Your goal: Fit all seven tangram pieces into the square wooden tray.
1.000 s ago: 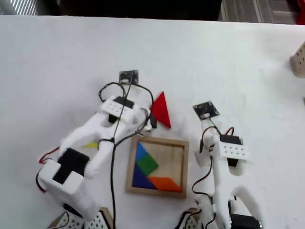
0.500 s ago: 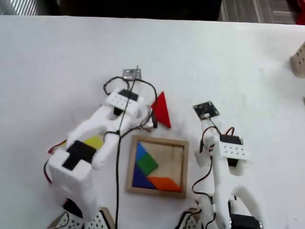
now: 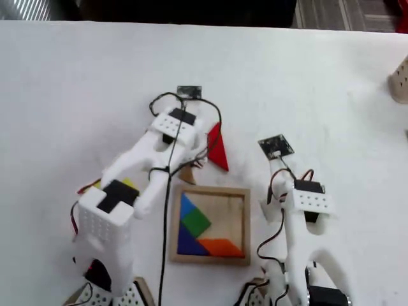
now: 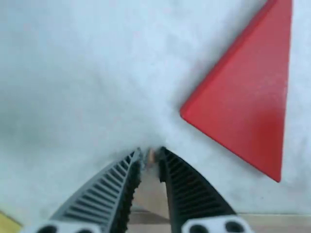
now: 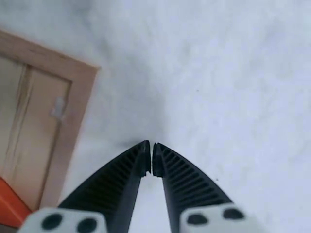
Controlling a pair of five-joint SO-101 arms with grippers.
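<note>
The square wooden tray [image 3: 176,220] lies near the table's front and holds blue, green, dark blue and orange pieces [image 3: 220,245]; its right part is bare wood. A red triangle [image 3: 218,148] [image 4: 248,97] lies flat just behind the tray. My left gripper [image 4: 150,156] [image 3: 189,171] sits between the triangle and the tray's far left corner, shut on a thin tan piece [image 4: 150,155]. A yellow piece [image 3: 127,184] peeks out from under the left arm. My right gripper [image 5: 150,159] is shut and empty, low over the table beside the tray's rim [image 5: 73,121].
A pale perforated wooden block [image 3: 400,80] stands at the far right edge. Both arm bases and loose cables [image 3: 162,242] crowd the front edge. White table stretches behind and to the right of the red triangle.
The left arm has swung right and slightly away from the front, bringing its gripper closer to the red triangle and still covering part of the yellow piece. The right arm has not moved, but the tray has turned slightly.
</note>
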